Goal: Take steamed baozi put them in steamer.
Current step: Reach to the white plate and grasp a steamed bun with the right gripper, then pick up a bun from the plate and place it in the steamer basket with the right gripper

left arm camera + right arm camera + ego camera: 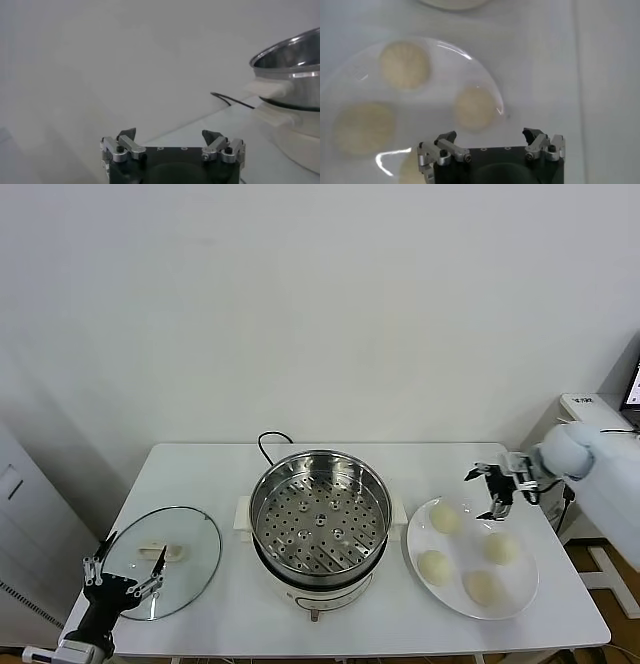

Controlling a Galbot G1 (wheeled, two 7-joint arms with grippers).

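A: What's nearest?
B: Left gripper (125,576), jaws apart, over the glass lid (190,549) at 8 o'clock of the worktop (200,469).
A: Beyond?
B: Empty steamer (320,519) at centre; four steamed baozi (434,566) on the plate (520,594) at 3 o'clock, right gripper (484,494) above its far rim, jaws apart.

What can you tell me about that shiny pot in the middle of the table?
The steamer is a round, shiny steel pot standing upright mid-table on a white base. Inside sits a perforated steel tray, with nothing on it. White handles stick out on both sides, and a black cord runs off behind it. Its lid is off, lying flat to one side; a plate with four baozi lies on the other. Neither end effector touches it.
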